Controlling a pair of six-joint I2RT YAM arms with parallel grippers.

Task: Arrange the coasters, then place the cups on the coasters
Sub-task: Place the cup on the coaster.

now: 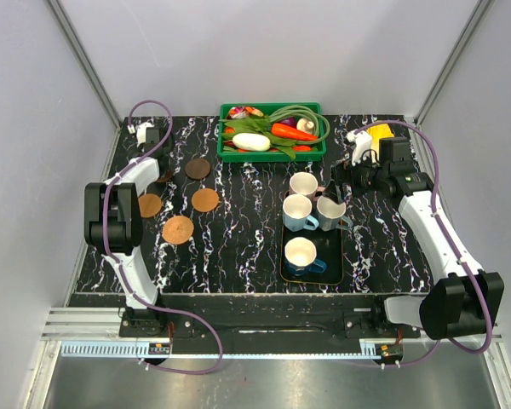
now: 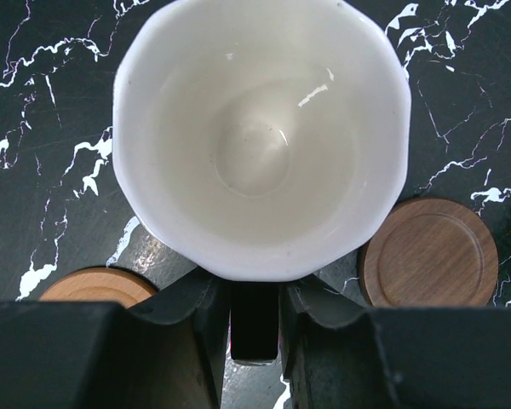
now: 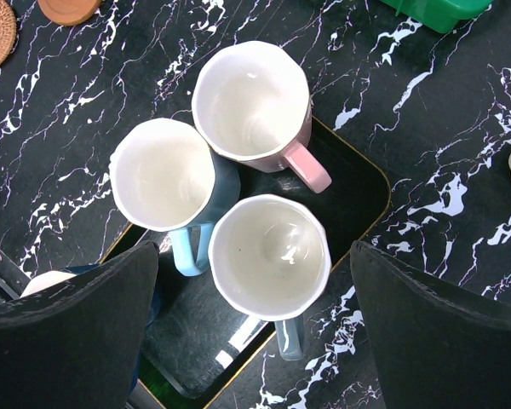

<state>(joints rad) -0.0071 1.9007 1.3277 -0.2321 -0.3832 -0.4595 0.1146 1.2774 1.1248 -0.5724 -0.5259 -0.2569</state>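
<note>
Cup (image 2: 260,136) in left hand (image 2: 255,298); right hand (image 3: 254,264) spread

Bright, even overhead lighting; sharp, slight glare.

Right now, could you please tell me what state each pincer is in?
Left pincer: closed on the handle of the cup.
Right pincer: open, holding nothing.
</note>
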